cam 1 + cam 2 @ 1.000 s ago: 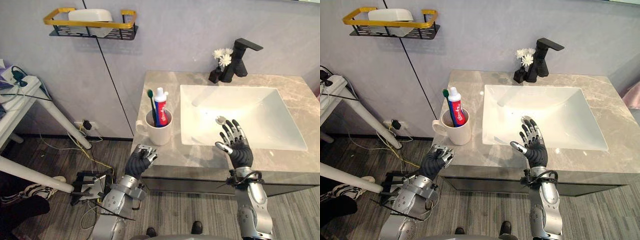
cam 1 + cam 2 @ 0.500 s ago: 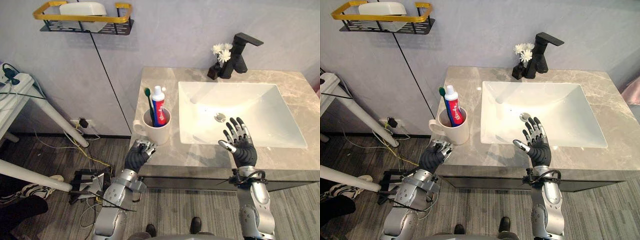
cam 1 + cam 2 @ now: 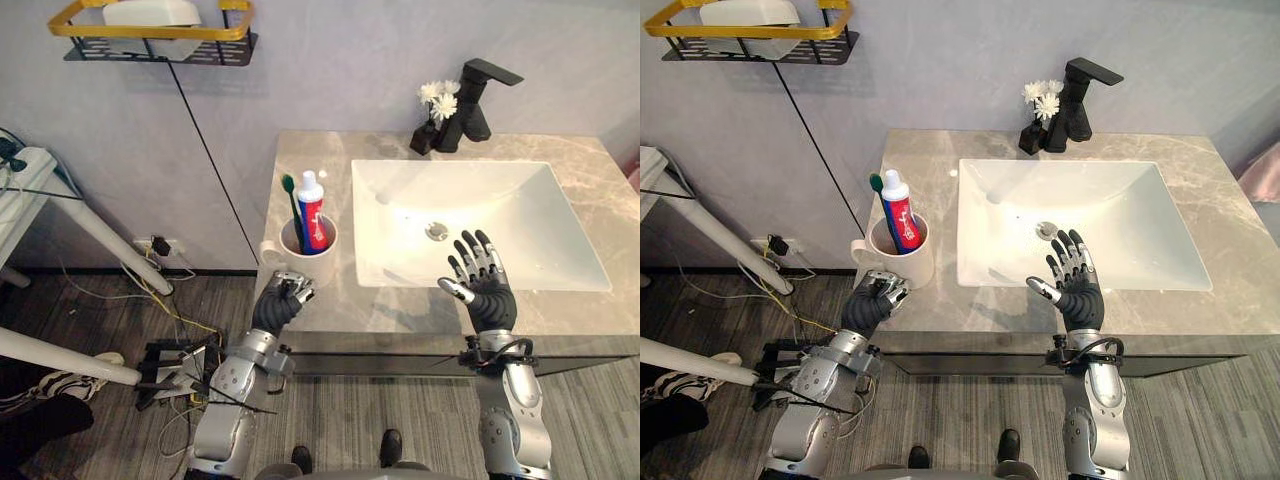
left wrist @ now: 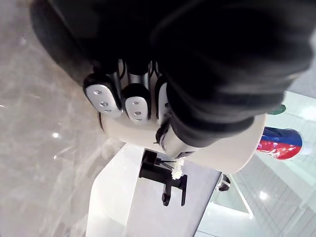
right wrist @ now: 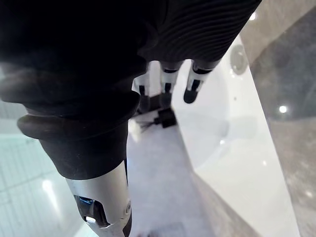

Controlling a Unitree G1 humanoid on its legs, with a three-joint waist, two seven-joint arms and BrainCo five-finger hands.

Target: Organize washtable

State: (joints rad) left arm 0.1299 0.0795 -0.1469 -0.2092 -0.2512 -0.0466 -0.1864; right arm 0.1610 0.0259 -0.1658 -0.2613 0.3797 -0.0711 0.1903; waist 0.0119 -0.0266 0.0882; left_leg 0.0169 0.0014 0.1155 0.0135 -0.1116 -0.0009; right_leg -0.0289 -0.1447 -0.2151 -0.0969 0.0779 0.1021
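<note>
The left robot hand (image 3: 280,302) sits at the front edge of the counter (image 3: 390,318) with its fingers curled into a loose fist, gripping nothing. Just beyond its knuckles stands the white mug (image 3: 307,250), with the toothbrush (image 3: 292,200) and toothpaste (image 3: 312,208) upright inside; whether the fingers touch the mug I cannot tell. The risk, as I judge it, lies here: a closed fist pushed forward would shove the mug rather than grasp it, and the tall tube could make it tip or skid toward the sink (image 3: 520,210) on the hand's right. The mug's handle points off to the hand's left, easy to miss. The right robot hand (image 3: 484,290) hovers open and empty, fingers spread, over the sink's near rim; a careless sweep could strike the faucet (image 3: 478,95) and flowers (image 3: 436,96) well beyond it.
</note>
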